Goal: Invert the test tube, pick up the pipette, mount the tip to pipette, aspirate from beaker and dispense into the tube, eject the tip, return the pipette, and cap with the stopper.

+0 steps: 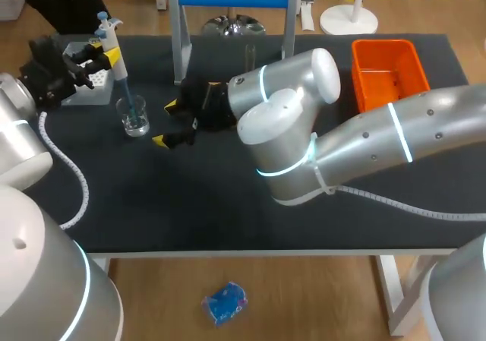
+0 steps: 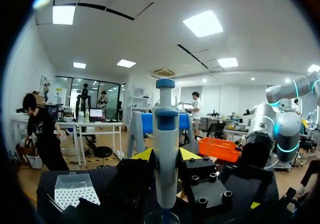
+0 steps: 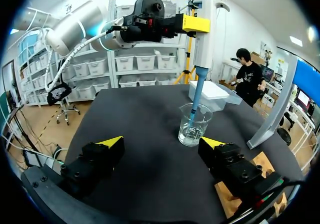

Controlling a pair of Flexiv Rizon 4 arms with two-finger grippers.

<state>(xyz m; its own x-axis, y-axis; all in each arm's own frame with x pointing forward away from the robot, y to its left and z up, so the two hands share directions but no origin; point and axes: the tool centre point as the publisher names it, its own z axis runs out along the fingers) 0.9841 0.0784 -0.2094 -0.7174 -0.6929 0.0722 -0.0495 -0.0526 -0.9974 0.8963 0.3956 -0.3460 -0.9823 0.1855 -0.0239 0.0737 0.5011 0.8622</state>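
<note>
Left gripper is clamped on the pipette, upright, tip down in the beaker at the table's 10 o'clock. Looks like the aspirate step, vertical so the tip reaches the liquid. Beaker holds a shallow pool of clear liquid; right gripper is wide open and empty, beaker at its 12 o'clock, probably on standby.

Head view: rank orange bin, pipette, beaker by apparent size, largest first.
1. orange bin, clearly largest.
2-3. pipette and beaker: pipette longer, beaker wider; too close to rank.
</note>
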